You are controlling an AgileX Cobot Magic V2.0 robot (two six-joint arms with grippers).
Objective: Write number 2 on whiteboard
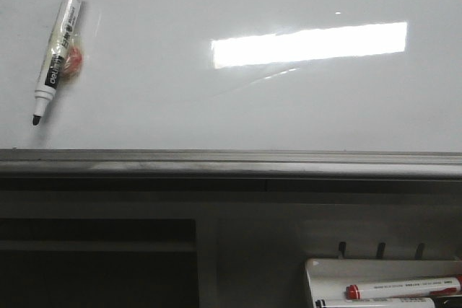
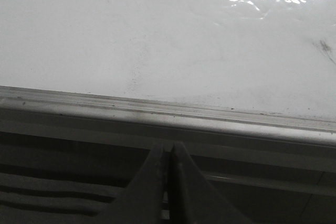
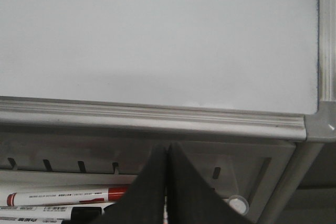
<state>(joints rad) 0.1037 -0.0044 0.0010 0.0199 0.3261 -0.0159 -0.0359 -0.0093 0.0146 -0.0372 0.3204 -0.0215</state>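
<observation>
Nearest in each wrist view, dark gripper fingers pressed together with nothing between them: left gripper (image 2: 168, 153) pinched closed below the board's rail, right gripper (image 3: 167, 153) likewise closed and empty. Just beyond the right gripper, a white marker tray (image 3: 257, 182) hung under the board, holding a red-capped marker (image 3: 65, 196) and, just beside it, a black-capped marker (image 3: 50, 211) lying flat; a small white round cap (image 3: 237, 203) at the tray's edge. Above that, the grey metal bottom rail (image 1: 231, 162) running across the front view. Farthest, the whiteboard (image 1: 238, 113), glossy and white, with a bright rectangular light reflection (image 1: 310, 43). No numeral 2 drawn on it, only faint smudges. On its upper left, a black-capped white marker (image 1: 60, 45) stuck to the surface, tilted, tip pointing down, with something red and yellowish behind its barrel.
</observation>
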